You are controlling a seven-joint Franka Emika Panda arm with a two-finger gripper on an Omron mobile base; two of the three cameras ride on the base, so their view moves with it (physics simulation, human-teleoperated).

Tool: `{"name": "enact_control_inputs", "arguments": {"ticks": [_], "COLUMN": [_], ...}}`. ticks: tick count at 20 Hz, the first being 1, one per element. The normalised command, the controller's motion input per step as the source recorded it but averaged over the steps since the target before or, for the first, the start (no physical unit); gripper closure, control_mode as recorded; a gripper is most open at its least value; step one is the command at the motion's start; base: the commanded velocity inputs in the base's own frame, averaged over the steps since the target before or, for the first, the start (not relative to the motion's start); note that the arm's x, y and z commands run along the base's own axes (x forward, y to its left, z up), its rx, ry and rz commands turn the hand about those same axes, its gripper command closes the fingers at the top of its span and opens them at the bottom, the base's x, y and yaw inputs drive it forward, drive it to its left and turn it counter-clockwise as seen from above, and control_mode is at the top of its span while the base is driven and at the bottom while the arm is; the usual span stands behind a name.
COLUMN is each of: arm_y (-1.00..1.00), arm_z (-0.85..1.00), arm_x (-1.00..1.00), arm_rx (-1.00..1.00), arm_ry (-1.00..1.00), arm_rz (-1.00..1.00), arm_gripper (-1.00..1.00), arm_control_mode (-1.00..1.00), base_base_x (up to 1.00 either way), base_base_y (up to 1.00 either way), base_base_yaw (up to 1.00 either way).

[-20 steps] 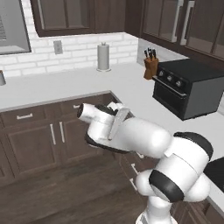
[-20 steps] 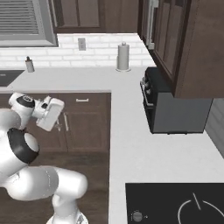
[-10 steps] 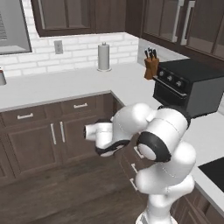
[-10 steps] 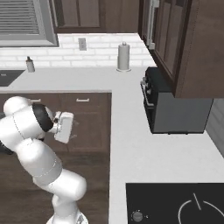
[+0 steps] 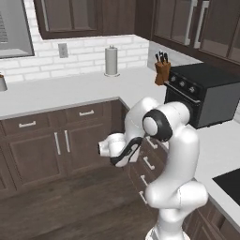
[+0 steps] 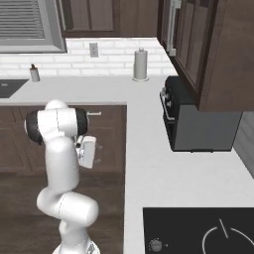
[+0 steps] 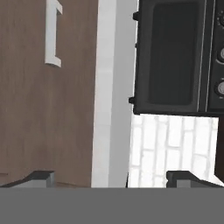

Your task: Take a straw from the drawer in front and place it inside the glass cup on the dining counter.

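Toaster oven (image 5: 206,91) on counter (image 5: 61,91)

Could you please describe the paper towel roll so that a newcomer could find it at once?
Find the white brick wall behind the white counter. Against it stands an upright white paper towel roll, taller and paler than the brown wooden knife block nearby.

You're looking at the drawer (image 7: 43,113): a dark brown wooden front with a small silver bar handle (image 7: 52,33). It lies just beneath the white surface (image 7: 111,87) edge and looks closed.
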Motion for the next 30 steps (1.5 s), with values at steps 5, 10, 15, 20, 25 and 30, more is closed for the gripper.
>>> {"name": "enact_control_inputs", "arguments": {"ticks": [5, 10, 15, 20, 25, 30], "arm_y": [-0.26, -0.38, -0.42, -0.38, -0.35, -0.21], "arm_z": [-0.40, -0.31, -0.08, 0.00, -0.02, -0.15], "arm_x": [0.58, 0.51, 0.09, -0.03, -0.02, 0.05], "arm_rx": [0.00, 0.00, 0.00, 0.01, 0.01, 0.01], "arm_ry": [-0.03, -0.06, -0.15, -0.24, -0.14, 0.00], "arm_rz": [0.00, 0.00, 0.00, 0.00, 0.00, 0.00], "arm_gripper": [-1.00, -1.00, -1.00, -1.00, -1.00, -1.00], "arm_control_mode": [-1.00, -1.00, -1.00, -1.00, -1.00, -1.00], "base_base_x": [0.00, 0.00, 0.00, 0.00, 0.00, 0.00], "base_base_y": [0.00, 0.00, 0.00, 0.00, 0.00, 0.00], "base_base_yaw": [0.00, 0.00, 0.00, 0.00, 0.00, 0.00]}}
